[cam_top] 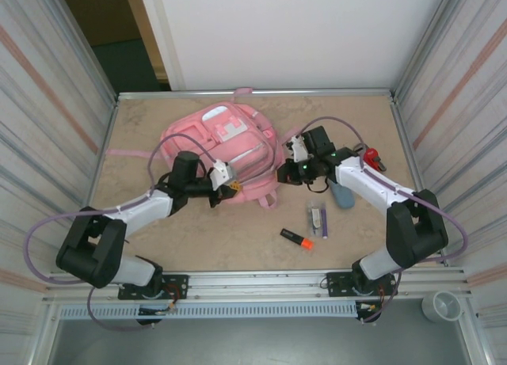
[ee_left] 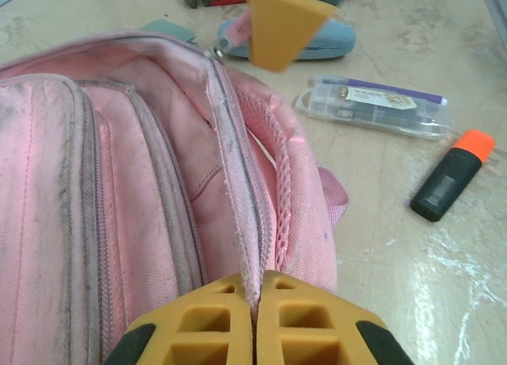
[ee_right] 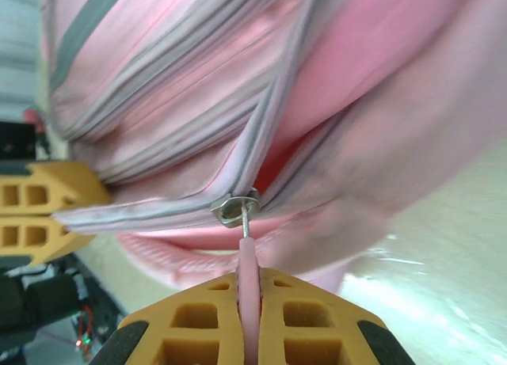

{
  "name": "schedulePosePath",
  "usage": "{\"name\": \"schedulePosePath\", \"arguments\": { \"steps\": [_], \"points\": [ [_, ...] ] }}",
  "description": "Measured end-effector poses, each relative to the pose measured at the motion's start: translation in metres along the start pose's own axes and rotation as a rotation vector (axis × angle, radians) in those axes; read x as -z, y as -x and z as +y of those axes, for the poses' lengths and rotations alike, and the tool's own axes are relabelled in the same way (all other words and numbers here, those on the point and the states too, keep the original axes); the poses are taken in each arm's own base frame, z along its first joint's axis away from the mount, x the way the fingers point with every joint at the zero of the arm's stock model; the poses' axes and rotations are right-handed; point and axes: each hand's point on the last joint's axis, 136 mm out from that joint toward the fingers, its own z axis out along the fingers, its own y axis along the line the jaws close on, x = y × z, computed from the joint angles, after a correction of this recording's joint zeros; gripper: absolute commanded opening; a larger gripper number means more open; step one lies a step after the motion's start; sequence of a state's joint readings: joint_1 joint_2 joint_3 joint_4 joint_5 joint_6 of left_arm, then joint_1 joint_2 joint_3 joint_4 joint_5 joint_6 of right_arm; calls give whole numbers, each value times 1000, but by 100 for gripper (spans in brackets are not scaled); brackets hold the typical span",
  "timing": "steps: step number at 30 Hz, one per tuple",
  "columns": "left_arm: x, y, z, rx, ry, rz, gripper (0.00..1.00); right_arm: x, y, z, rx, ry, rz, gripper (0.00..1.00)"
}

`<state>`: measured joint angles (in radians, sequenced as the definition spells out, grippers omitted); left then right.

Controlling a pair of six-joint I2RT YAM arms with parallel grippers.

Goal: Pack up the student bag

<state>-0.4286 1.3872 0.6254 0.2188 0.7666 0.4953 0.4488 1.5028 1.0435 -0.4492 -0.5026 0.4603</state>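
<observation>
Large pink fabric backpack (cam_top: 226, 143) lies flat on the far half of the table (cam_top: 230, 242), between both arms. Step in hand, as I read it: unzipping a compartment. Right hand (ee_right: 249, 290) is clamped on the pink zip pull tab (ee_right: 248, 258), and the zip looks partly parted. Left hand (ee_left: 255, 290) is pinched on the bag's zip-edge fabric, anchoring it. Next likely needs the right to drag the pull along the track while the left holds tension. Black highlighter with orange cap (ee_left: 451, 175) and clear plastic case (ee_left: 372, 108) wait nearby. Case label is unreadable, no brand legible.
</observation>
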Motion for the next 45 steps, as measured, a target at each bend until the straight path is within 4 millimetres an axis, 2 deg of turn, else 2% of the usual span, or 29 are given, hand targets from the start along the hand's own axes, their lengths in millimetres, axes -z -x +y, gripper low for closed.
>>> {"name": "schedulePosePath", "arguments": {
  "steps": [5,7,8,9,11,13,18,21,24,32,35,39,40,43,45],
  "points": [
    [5,2,-3,20,-37,-29,1,11,8,-13,-25,-76,-25,0],
    [10,3,-1,30,-31,-40,23,11,10,-10,-16,-71,-31,0],
    [12,4,-1,32,-27,-43,30,10,9,-6,-6,-66,-30,0],
    [14,5,-1,35,-22,-46,40,7,7,-2,11,-61,-23,0],
    [16,8,1,29,-5,-48,49,2,-1,9,40,-48,-4,0],
    [13,10,-2,22,-4,-37,56,-4,-10,28,86,-4,21,0],
    [-3,21,-22,11,-47,-14,61,-15,-31,72,165,128,76,0],
    [-12,33,-27,-10,-59,1,58,-16,-35,85,193,178,85,0],
    [-16,34,-21,-2,-41,19,50,-16,-34,89,200,198,80,0],
    [-11,22,-10,58,-22,55,20,-20,-39,80,182,207,96,0],
    [-11,20,-12,67,-35,58,16,-19,-37,79,176,214,93,0],
    [-12,19,-13,73,-49,62,20,-17,-34,78,164,226,89,0],
    [-13,18,-14,78,-56,65,18,-17,-33,79,161,233,86,0],
    [-15,14,-14,95,-71,75,1,-16,-31,79,146,240,83,0],
    [-14,14,-12,93,-72,72,0,-15,-30,77,141,240,81,0]
  ]
}}
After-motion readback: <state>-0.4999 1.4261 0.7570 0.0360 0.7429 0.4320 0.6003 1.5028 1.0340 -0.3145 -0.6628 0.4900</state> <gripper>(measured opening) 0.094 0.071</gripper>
